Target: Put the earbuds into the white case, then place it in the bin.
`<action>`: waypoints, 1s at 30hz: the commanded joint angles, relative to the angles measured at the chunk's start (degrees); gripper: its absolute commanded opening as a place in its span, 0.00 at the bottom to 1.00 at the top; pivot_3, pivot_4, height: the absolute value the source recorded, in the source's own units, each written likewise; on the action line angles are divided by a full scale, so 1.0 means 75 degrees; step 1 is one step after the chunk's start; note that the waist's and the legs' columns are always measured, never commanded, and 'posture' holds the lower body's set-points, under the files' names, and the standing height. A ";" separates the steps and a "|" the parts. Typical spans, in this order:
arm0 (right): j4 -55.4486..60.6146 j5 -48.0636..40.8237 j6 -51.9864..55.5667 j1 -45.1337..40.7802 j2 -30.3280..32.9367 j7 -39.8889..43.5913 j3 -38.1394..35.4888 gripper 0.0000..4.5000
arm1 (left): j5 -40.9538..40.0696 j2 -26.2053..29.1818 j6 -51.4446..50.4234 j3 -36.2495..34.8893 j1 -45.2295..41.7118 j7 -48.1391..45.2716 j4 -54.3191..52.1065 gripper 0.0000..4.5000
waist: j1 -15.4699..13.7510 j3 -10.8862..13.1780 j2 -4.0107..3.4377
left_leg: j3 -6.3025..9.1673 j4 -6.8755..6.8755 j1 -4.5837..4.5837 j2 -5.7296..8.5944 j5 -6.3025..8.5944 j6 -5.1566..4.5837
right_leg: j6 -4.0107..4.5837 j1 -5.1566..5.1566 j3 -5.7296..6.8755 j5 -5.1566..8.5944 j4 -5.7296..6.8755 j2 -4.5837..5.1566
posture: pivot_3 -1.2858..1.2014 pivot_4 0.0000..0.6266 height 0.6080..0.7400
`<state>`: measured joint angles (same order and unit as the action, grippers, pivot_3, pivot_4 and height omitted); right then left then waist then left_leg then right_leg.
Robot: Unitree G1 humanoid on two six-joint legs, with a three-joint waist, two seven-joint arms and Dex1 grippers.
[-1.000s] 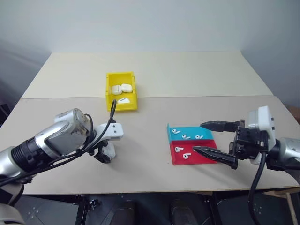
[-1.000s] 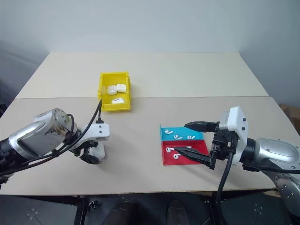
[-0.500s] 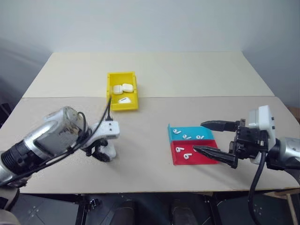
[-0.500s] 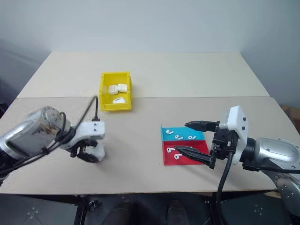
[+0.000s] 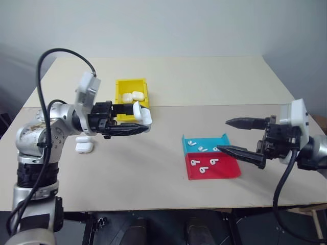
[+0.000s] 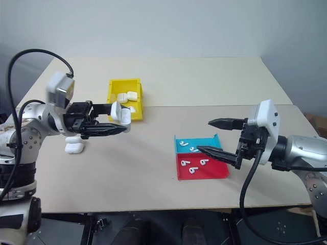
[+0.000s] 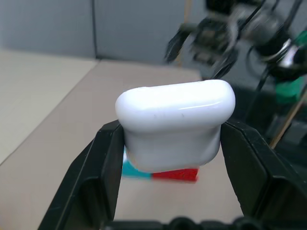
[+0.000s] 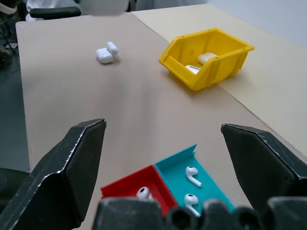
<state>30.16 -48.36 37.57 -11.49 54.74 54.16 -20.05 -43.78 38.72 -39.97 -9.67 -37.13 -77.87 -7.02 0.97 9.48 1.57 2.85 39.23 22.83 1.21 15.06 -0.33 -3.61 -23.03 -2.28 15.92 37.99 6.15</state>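
Beige table (image 5: 168,168), case (image 5: 141,113) lifted off it since a second ago.
Left gripper (image 5: 137,121) clamped on case, raised level toward tray (image 5: 212,162); right gripper (image 5: 236,137) wide; earbuds (image 5: 202,163) next.

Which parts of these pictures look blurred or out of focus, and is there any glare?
Left wrist view: the white case is sharp with soft glare along its top, while the right hand behind it is blurred. Right wrist view: the yellow bin and earbuds are clear, the near black fingers soft.
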 commanded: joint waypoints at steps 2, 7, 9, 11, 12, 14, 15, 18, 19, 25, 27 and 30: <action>-0.0105 0.0417 -0.0119 -0.0285 0.0302 0.0111 0.0253 1.00 | -0.0588 -0.0215 0.0251 -0.0047 0.0359 -0.0346 -0.0459 0.62 | 0.0005 0.0000 -0.0001 | 0.0000 0.0000 0.0001 0.0000 0.0000 0.0000 | 0.0000 -0.0001 0.0000 0.0000 0.0000 0.0000 | 0.52 0.24 1.00; -0.0111 0.0782 0.0225 -0.0343 0.0946 0.0280 0.0671 1.00 | -0.0491 -0.0034 0.0757 0.0127 0.0868 -0.1031 -0.0655 0.62 | 0.0007 -0.0001 -0.0002 | -0.0004 0.0000 0.0000 0.0001 0.0000 0.0000 | 0.0000 -0.0005 -0.0006 0.0000 -0.0004 0.0000 | 0.52 0.24 1.00; -0.0057 0.0951 0.0556 -0.0383 0.1359 0.0324 0.1017 1.00 | -0.0481 -0.0033 0.1099 0.0106 0.1007 -0.1255 -0.0740 0.62 | 0.0000 -0.0002 -0.0004 | -0.0004 0.0000 -0.0002 0.0000 0.0000 0.0000 | 0.0001 -0.0004 -0.0005 0.0000 -0.0014 0.0000 | 0.52 0.24 1.00; -0.0023 0.1075 0.0691 -0.0390 0.1606 0.0370 0.1224 1.00 | -0.0473 -0.0034 0.1339 0.0147 0.1098 -0.1363 -0.0828 0.62 | -0.0009 -0.0002 -0.0004 | -0.0003 0.0000 -0.0005 -0.0001 0.0000 0.0000 | 0.0001 -0.0001 -0.0004 0.0000 -0.0031 0.0000 | 0.52 0.24 1.00; -0.0018 0.1190 0.0690 -0.0440 0.1663 0.0378 0.1385 1.00 | -0.0443 -0.0065 0.1544 0.0162 0.1173 -0.1453 -0.0882 0.62 | -0.0011 -0.0002 -0.0004 | -0.0004 0.0000 -0.0003 -0.0002 0.0000 0.0000 | 0.0001 -0.0001 -0.0004 0.0000 -0.0034 0.0000 | 0.52 0.24 1.00; -0.0089 0.1350 0.0643 -0.0614 0.1672 0.0395 0.1636 1.00 | -0.0301 -0.0104 0.1906 0.0260 0.1271 -0.1544 -0.0972 0.62 | 0.0000 -0.0002 -0.0005 | -0.0004 0.0000 -0.0003 -0.0002 0.0000 0.0000 | 0.0001 -0.0001 -0.0004 0.0000 -0.0037 0.0000 | 0.52 0.24 1.00; -0.0147 0.1401 0.0631 -0.0736 0.1650 0.0409 0.1725 1.00 | -0.0291 -0.0152 0.2009 0.0303 0.1284 -0.1537 -0.0989 0.62 | 0.0002 -0.0003 -0.0005 | -0.0005 0.0000 -0.0003 -0.0002 0.0000 0.0000 | 0.0001 -0.0002 -0.0005 0.0000 -0.0037 0.0000 | 0.52 0.24 1.00; -0.0268 0.1492 0.0622 -0.1046 0.1590 0.0473 0.1894 1.00 | -0.0436 -0.0230 0.2038 0.0333 0.1192 -0.1429 -0.1015 0.62 | -0.0007 -0.0003 -0.0005 | -0.0005 0.0000 -0.0002 -0.0002 0.0000 0.0000 | 0.0001 -0.0003 -0.0006 0.0000 -0.0037 0.0000 | 0.52 0.24 1.00; -0.0294 0.1517 0.0607 -0.1082 0.1580 0.0509 0.1916 1.00 | -0.0453 -0.0235 0.2042 0.0339 0.1166 -0.1420 -0.1011 0.62 | -0.0010 -0.0002 -0.0005 | -0.0005 0.0000 -0.0003 -0.0002 0.0000 0.0000 | 0.0001 -0.0003 -0.0006 0.0000 -0.0037 0.0000 | 0.52 0.24 1.00; -0.0322 0.1839 0.0757 -0.1394 0.1584 0.0558 0.2355 1.00 | -0.0329 -0.0273 0.2318 0.0341 0.0913 -0.1474 -0.0620 0.62 | -0.0014 -0.0003 -0.0005 | -0.0005 -0.0001 0.0000 -0.0002 0.0001 -0.0001 | 0.0001 -0.0004 -0.0004 0.0000 -0.0040 0.0000 | 0.52 0.24 1.00; -0.0266 0.1950 0.0910 -0.1552 0.1650 0.0604 0.2591 1.00 | -0.0273 -0.0262 0.2438 0.0347 0.0894 -0.1512 -0.0479 0.62 | -0.0006 -0.0003 -0.0006 | -0.0005 0.0000 -0.0001 -0.0001 0.0001 -0.0001 | 0.0001 -0.0004 -0.0005 0.0000 -0.0039 0.0000 | 0.52 0.24 1.00; -0.0120 0.2391 0.0709 -0.1602 0.1806 0.0794 0.3004 0.88 | -0.0249 -0.0292 0.2563 0.0334 0.0974 -0.1459 -0.0466 0.62 | 0.0006 -0.0003 -0.0007 | -0.0005 -0.0001 -0.0001 -0.0002 0.0001 -0.0001 | 0.0001 -0.0006 -0.0004 0.0000 -0.0039 0.0000 | 0.52 0.24 1.00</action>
<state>27.81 -32.06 43.94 -22.68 67.28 59.30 2.10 -45.19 36.57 -21.92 -6.59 -29.57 -88.89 -9.96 1.02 9.46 1.52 2.82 39.22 22.83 1.20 15.07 -0.34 -3.61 -23.08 -2.30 15.92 37.69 6.15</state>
